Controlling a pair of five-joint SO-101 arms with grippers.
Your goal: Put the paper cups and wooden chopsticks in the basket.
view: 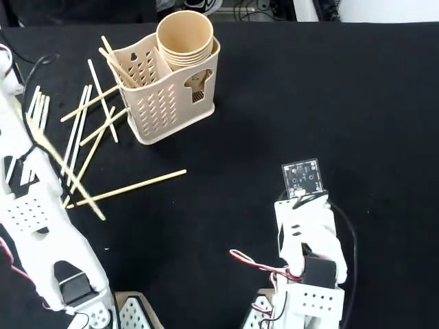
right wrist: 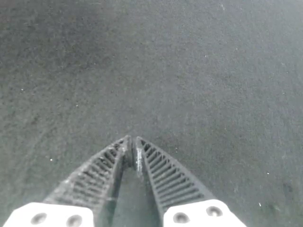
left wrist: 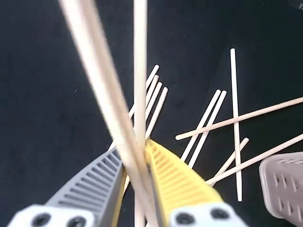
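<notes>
A beige perforated basket (view: 164,110) stands at the back left. A stack of paper cups (view: 185,38) fills one compartment and a few wooden chopsticks (view: 116,62) lean in the other. Several loose chopsticks (view: 89,130) lie crossed on the black table beside it, and one (view: 130,186) lies apart nearer the front. My left gripper (left wrist: 139,142) is shut on two chopsticks (left wrist: 140,71) above the loose ones (left wrist: 208,125), left of the basket corner (left wrist: 284,189). My right gripper (right wrist: 131,142) is shut on nothing, low over bare table at the front right.
The left arm (view: 41,226) runs along the table's left edge. The right arm (view: 305,226) sits folded at the front right. The black table (view: 329,103) lies open to the right of the basket.
</notes>
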